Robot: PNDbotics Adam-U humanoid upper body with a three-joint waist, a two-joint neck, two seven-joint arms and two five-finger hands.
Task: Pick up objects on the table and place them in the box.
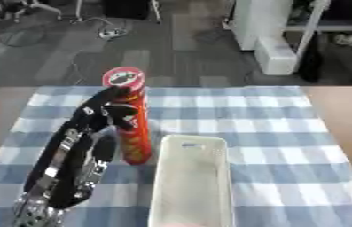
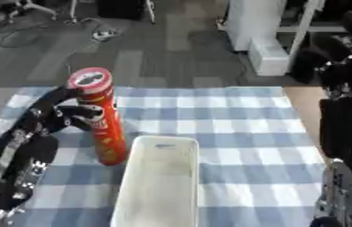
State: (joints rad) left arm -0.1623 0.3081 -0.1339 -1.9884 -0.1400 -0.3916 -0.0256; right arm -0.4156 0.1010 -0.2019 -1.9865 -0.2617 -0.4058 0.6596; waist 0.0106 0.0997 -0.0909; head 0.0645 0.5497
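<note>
- I see the red chip can [image 1: 133, 119] upright, tilted a little, its base on the blue-and-white checked tablecloth [image 1: 271, 119] just left of the box [image 1: 193, 186]
- The can's round lid [image 1: 123, 77] faces the camera, red rim with a pale logo in the middle
- My left hand [image 1: 105, 111] is open beside the upper half of the can, fingertips reaching across its front, thumb left of it
- The left arm [image 1: 62, 173] runs from the lower left corner up to the can, black with silver joints
- The box is a long white tray, open on top, lying lengthwise toward me in the middle of the cloth; its far end sits beside the can's base, and I cannot tell whether they touch
- I see nothing lying inside the box
- My right hand [image 2: 349, 48] shows mostly in the right eye view, raised at the right edge above the table's edge, well apart from can and box; I cannot tell how its fingers stand
- Bare brown table [image 1: 338, 106] shows right of the cloth
- Behind the table, grey floor [image 1: 132, 48], a white cabinet [image 1: 268, 35] and a power strip [image 1: 110, 32]
</note>
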